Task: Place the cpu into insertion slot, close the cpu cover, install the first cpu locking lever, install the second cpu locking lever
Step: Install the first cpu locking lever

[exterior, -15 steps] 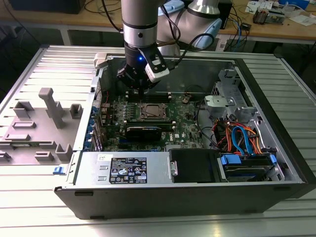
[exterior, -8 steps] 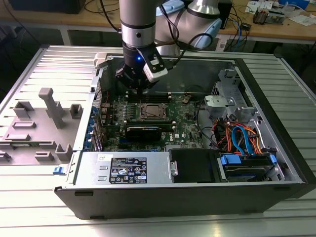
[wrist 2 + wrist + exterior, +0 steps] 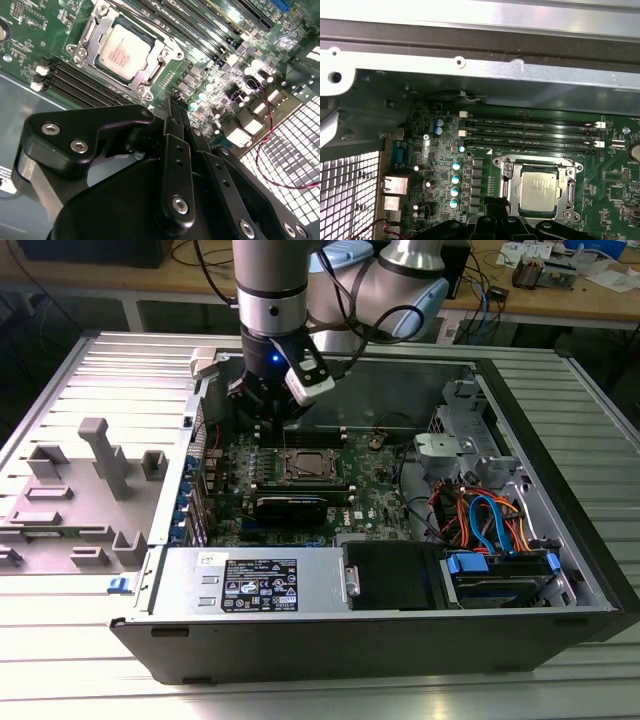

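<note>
The cpu (image 3: pixel 538 192) is sitting in the slot (image 3: pixel 302 480). The cover (image 3: pixel 506 182) is lying flat around it, framing its silvery top. In the exterior view the gripper (image 3: pixel 271 418) is hovering over the board (image 3: pixel 380 495) at about 11 o'clock from the slot, apart from it. Its fingers (image 3: pixel 175 150) are clenched together on nothing.

Memory slots (image 3: pixel 530 131) are running between the slot and the case wall (image 3: pixel 470 75) at 12 o'clock, narrowing the room there. A black block (image 3: pixel 290 508) is lying just beside the slot at 6 o'clock. Coloured cables (image 3: pixel 490 520) and a drive cage (image 3: pixel 455 445) are crowding the 3 o'clock side, well apart. The case is lying open on top, leaving room above the board.
</note>
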`<move>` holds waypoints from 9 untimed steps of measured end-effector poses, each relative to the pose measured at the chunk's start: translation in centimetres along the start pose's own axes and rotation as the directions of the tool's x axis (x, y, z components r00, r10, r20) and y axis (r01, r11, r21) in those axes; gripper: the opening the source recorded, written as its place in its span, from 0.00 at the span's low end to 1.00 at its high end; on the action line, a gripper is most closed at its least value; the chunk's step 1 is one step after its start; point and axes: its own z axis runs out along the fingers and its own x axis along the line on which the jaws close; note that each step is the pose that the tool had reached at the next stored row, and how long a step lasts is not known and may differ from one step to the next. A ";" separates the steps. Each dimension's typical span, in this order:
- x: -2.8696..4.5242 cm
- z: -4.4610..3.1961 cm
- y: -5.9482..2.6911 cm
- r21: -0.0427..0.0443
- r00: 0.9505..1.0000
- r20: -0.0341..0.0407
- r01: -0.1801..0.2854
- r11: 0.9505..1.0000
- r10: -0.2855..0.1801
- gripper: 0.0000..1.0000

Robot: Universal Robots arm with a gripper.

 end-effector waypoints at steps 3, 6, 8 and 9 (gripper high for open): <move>0.05 0.00 0.36 0.000 1.000 0.000 0.003 1.000 -0.003 0.11; 0.01 0.00 0.91 0.000 1.000 0.000 0.016 1.000 -0.016 0.11; 0.11 0.01 1.33 0.000 1.000 0.000 0.022 1.000 -0.022 0.11; 0.10 0.01 1.56 0.000 1.000 0.000 0.023 1.000 -0.023 0.11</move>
